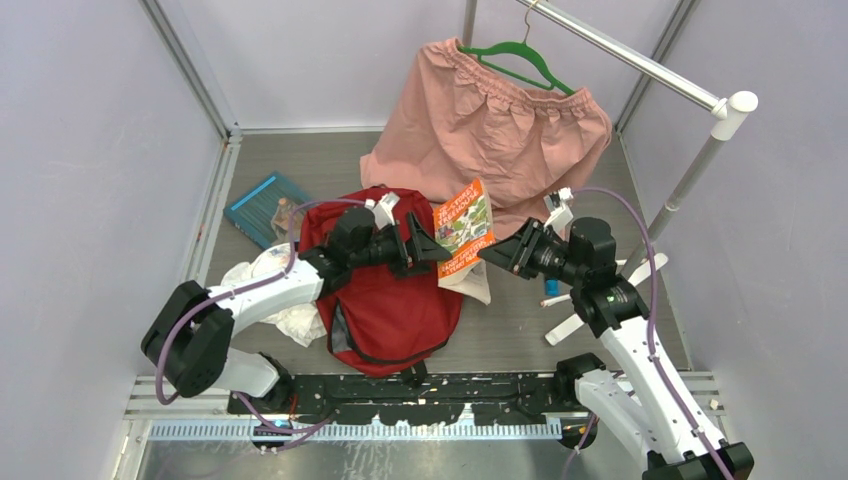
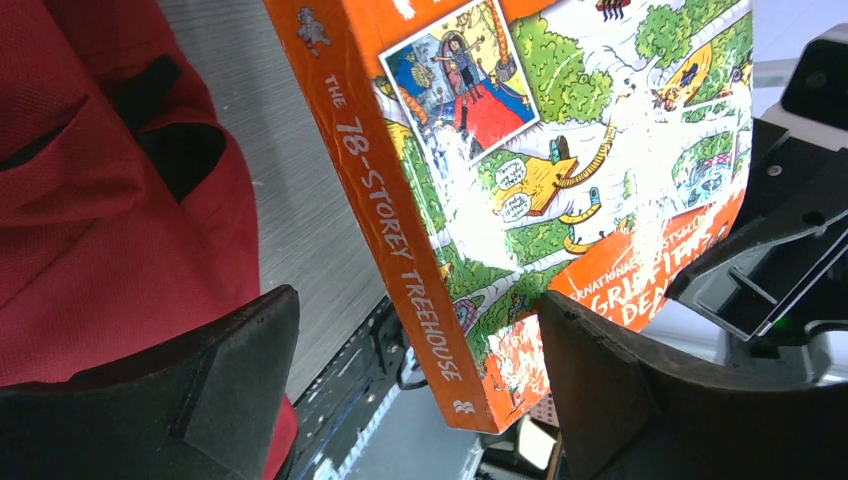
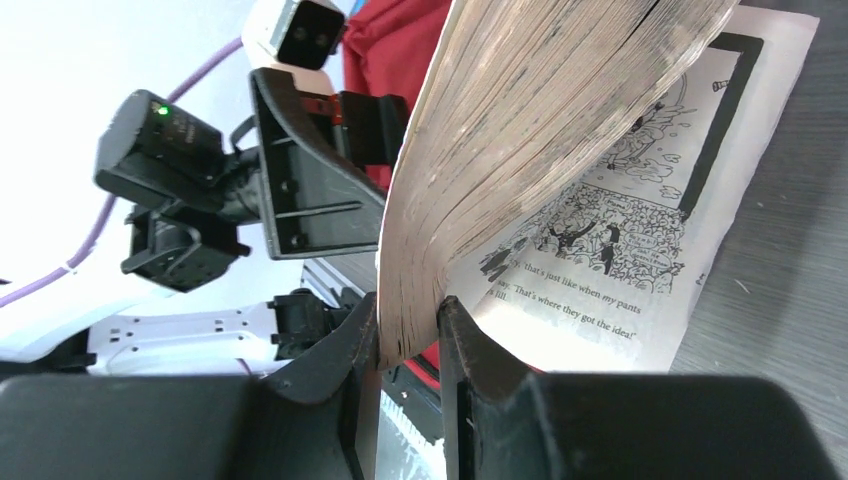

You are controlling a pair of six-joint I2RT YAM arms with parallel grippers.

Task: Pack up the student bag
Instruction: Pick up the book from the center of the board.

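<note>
Top external view has my right claw [image 1: 497, 252] clamped on an orange paperback book [image 1: 465, 225], holding it off the desk [image 1: 520, 335] near the middle, its cover tilted up toward the camera. My right wrist view confirms the grip: both fingers [image 3: 470, 350] press the thick block of pages between them, while a loose printed leaf hangs outside the grip toward the desk.

My left claw [image 1: 420, 245] stands wide apart just left of the book, reaching over the student bag [image 1: 390, 300]. From my left wrist view the book's spine, reading "The 78-Storey Treehouse", shows between the two spread fingers [image 2: 235, 370]; whether either one touches it I cannot tell.

The student bag, red with black zippers, lies flat on the desk close to the near edge, left of centre, under my left arm. A white plastic bag [image 1: 270, 285] is crumpled against its left side. Pink shorts [image 1: 490, 125] on a green hanger [image 1: 520, 58] hang from a rail [image 1: 640, 55] at the far side.
</note>
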